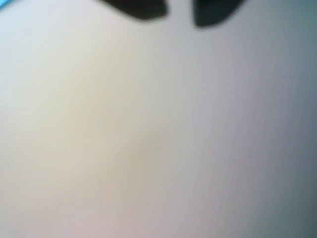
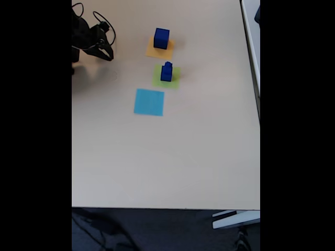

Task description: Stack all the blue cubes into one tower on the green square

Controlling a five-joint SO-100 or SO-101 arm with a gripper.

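A large blue cube (image 2: 162, 38) sits on the orange-yellow square (image 2: 155, 51) in the fixed view. Just below it, a short stack of smaller blue cubes (image 2: 166, 72) stands on the green square (image 2: 175, 79), with a little one on top. My gripper (image 2: 104, 52) hovers at the table's upper left, well apart from both. In the blurred wrist view, its two dark fingertips (image 1: 143, 7) stand apart at the top edge, over bare table, with nothing between them.
A flat light blue square (image 2: 149, 101) lies below the green one; a sliver of it (image 1: 5, 4) shows at the wrist view's top left corner. The pale table (image 2: 167, 157) runs wide toward its front edge. Cables loop around the arm.
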